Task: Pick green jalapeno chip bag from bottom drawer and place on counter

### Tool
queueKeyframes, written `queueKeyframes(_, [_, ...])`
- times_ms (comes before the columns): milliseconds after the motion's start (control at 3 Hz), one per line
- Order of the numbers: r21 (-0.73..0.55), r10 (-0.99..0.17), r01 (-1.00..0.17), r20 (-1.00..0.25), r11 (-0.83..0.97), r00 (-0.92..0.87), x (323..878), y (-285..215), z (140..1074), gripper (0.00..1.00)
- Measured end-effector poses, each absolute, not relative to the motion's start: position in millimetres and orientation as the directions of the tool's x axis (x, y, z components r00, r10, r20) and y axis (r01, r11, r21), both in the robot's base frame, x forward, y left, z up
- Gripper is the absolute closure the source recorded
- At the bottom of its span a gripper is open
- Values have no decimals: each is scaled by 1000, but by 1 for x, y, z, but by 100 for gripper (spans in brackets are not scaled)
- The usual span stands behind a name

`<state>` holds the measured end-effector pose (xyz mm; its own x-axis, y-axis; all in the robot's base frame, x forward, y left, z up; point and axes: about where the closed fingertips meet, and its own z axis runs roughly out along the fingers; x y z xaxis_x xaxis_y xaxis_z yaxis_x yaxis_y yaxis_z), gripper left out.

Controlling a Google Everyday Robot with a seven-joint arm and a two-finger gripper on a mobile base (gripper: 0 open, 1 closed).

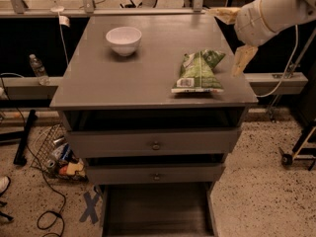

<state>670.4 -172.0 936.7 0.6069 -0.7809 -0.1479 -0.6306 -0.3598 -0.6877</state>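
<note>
the crinkled green foil chip bag lies flat on the matte grey cabinet-top surface, right of centre. the tan fingers, upper right (just beside the bag), are spread wide, holding nothing. best to lift them straight away without brushing the bag's edge.

Dim warm overhead light falls evenly on the matte grey counter, brightest on the pale two-finger gripper spread wide beside its right edge, while the grey bottom drawer lies shadowed.
</note>
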Motion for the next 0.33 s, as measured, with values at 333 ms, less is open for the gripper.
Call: queueKeyframes(333, [-693, -843, -684, -210, -229, 495, 663, -227, 929, 0])
